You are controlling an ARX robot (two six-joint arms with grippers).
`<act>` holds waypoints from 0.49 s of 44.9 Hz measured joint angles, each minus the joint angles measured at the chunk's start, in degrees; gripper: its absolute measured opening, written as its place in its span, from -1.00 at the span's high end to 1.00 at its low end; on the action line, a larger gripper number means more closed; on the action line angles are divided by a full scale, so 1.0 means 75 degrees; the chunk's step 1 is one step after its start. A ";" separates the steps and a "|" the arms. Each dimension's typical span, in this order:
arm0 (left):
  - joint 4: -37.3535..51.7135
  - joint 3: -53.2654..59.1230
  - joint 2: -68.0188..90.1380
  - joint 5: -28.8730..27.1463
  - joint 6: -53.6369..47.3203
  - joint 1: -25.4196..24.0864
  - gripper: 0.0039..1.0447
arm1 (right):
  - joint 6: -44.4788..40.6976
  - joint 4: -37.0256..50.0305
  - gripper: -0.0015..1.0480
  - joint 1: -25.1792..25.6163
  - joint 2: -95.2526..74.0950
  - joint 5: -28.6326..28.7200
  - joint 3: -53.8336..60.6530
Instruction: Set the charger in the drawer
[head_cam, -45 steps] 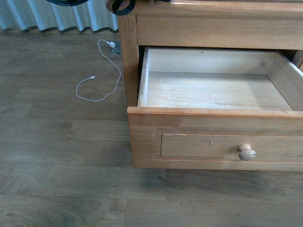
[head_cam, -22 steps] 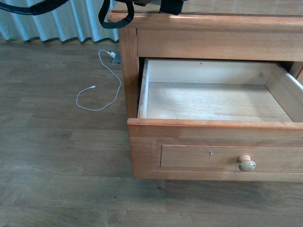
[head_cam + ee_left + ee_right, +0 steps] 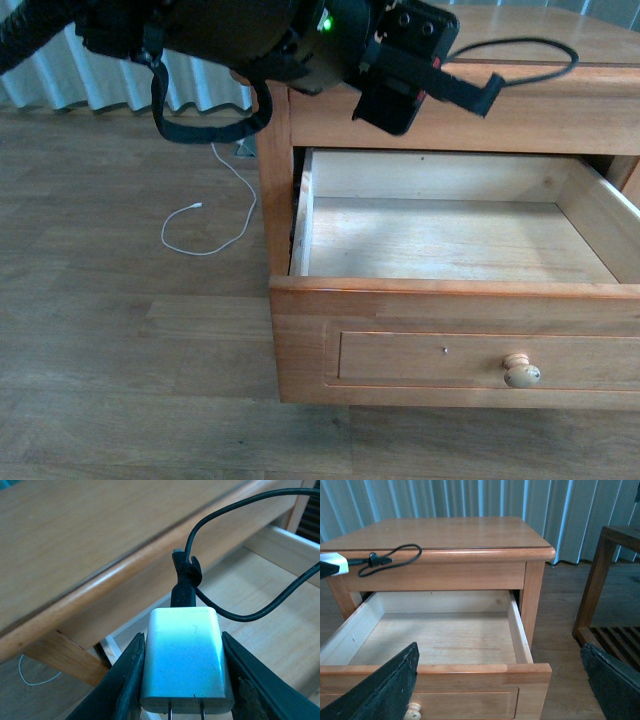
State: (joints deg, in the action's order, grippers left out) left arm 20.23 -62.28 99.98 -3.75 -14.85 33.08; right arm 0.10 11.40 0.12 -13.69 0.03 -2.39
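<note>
The charger, a small white plug block with two metal prongs, is clamped between the dark fingers of my left gripper, which is shut on it. Its thin black looped cable hangs off the block and lies over the cabinet top. In the front view my left gripper hovers at the cabinet's top edge, above the back of the open drawer. The drawer's pale wood inside holds nothing, and its front has one round knob. My right gripper stands open back in front of the drawer, out of the front view. The right wrist view shows the charger at its edge.
A thin white cable lies looped on the wood floor left of the cabinet. Pale curtains hang behind. A dark wooden stand is close to the cabinet's far side. The cabinet top sits just above the drawer opening.
My left arm has come down into the front view from the top edge, bringing the charger's cable over the cabinet top. The drawer sits lower in the picture.
</note>
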 joint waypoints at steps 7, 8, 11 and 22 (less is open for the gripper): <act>-0.0070 0.0017 0.0280 0.0122 -0.0082 0.0143 0.24 | 0.0000 0.0000 -0.84 0.0000 0.0000 0.0000 0.0000; -0.0070 0.0003 0.0358 0.0125 -0.0082 0.0160 0.24 | 0.0000 0.0000 -0.84 0.0000 0.0000 0.0000 0.0000; -0.0070 -0.0076 0.0644 0.0134 -0.0079 0.0204 0.24 | 0.0000 0.0000 -0.84 0.0000 0.0000 0.0000 0.0000; -0.0070 -0.0766 0.1906 0.0178 -0.0061 0.0303 0.24 | 0.0000 0.0000 -0.84 0.0000 0.0000 0.0000 0.0000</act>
State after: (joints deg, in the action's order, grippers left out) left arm 19.70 -68.03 114.28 -2.42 -15.31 35.35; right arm 0.10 11.40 0.12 -13.69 0.03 -2.39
